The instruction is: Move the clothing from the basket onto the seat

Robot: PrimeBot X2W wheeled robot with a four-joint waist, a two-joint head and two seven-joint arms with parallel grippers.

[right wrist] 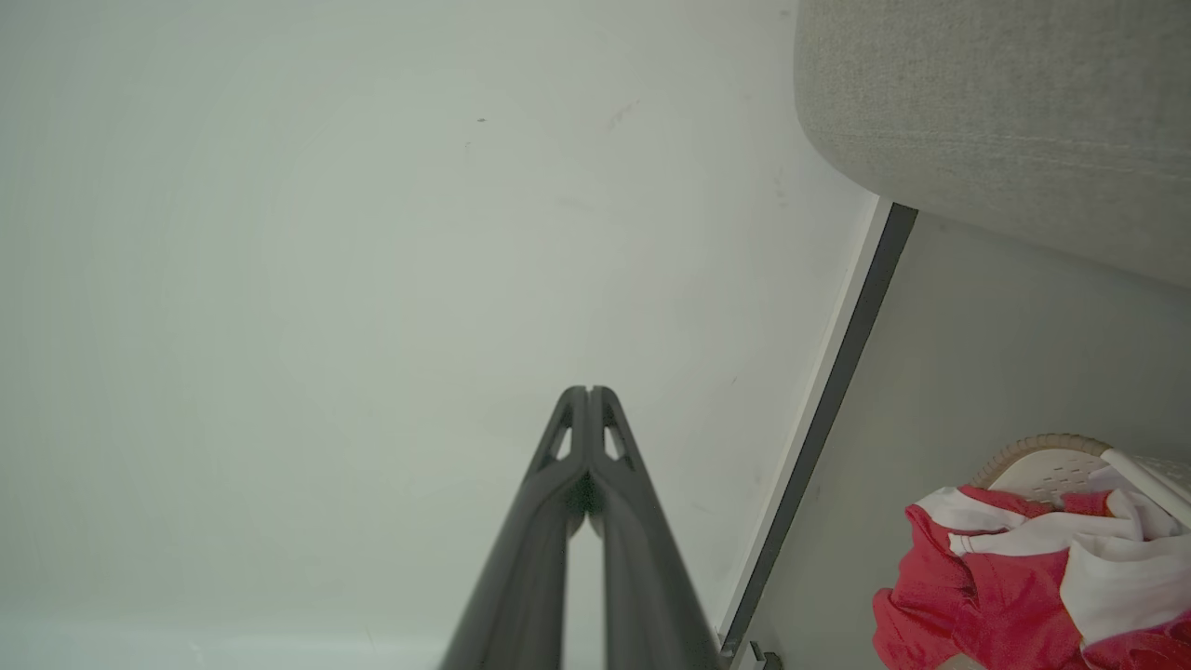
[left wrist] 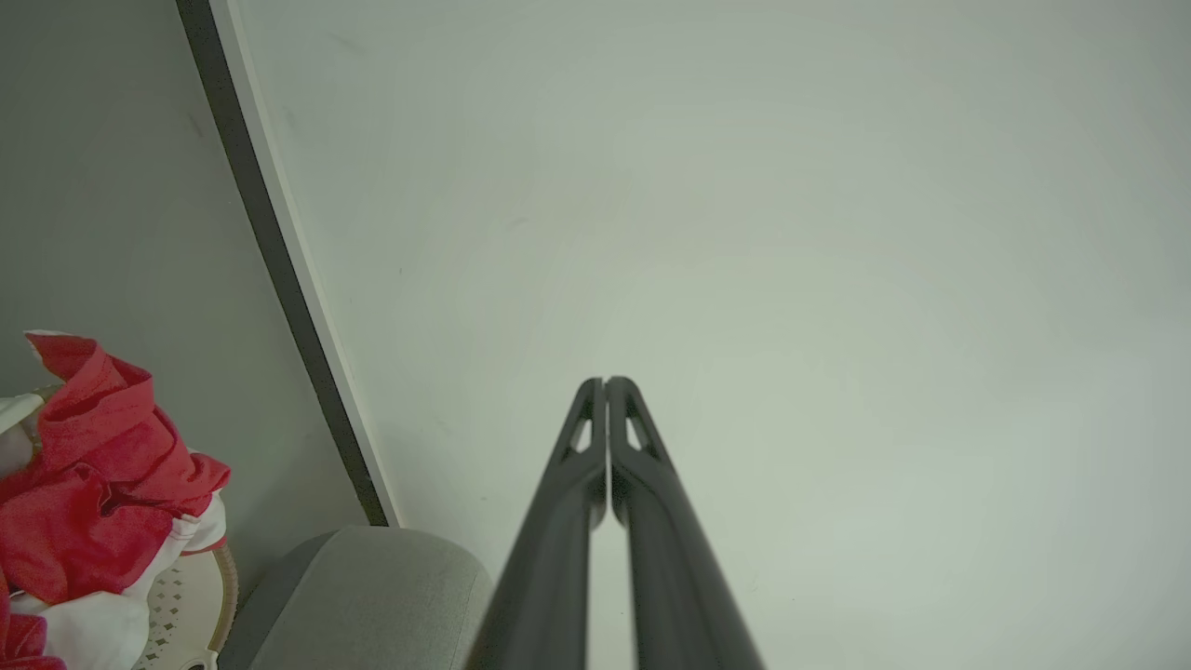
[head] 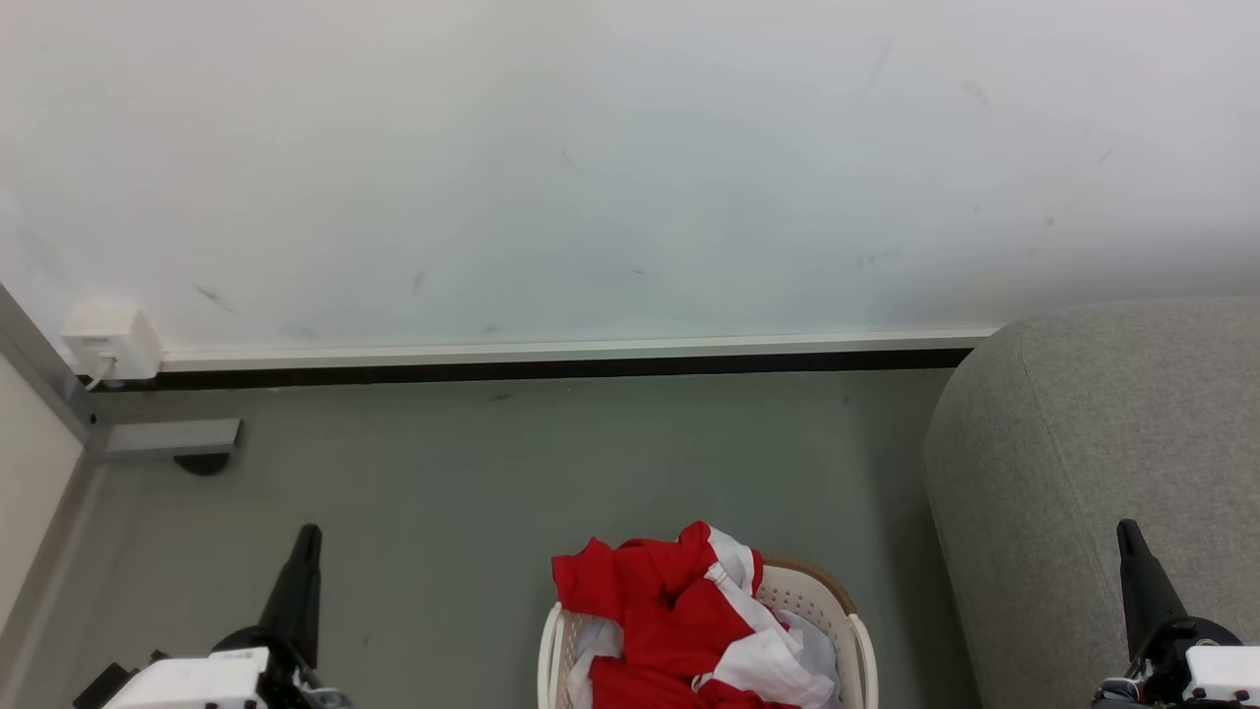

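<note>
Here, red and white clothing (head: 689,620) lies heaped in the cream basket (head: 858,630), rising above its rim. The basket stands on the grey floor (head: 472,492), just beside the rounded arm of the light-grey seat (head: 1093,463). The left end effector (left wrist: 605,381) and the right end effector (right wrist: 589,391) hang either side of the basket, well apart from it. Each has its two dark fingers pressed together at the tips, gripping nothing, and points toward the pale wall (head: 591,177).

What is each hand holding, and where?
Nothing: left hand and right hand are shut empty; the red and white fabric clothing lies in the cream perforated plastic basket.
</note>
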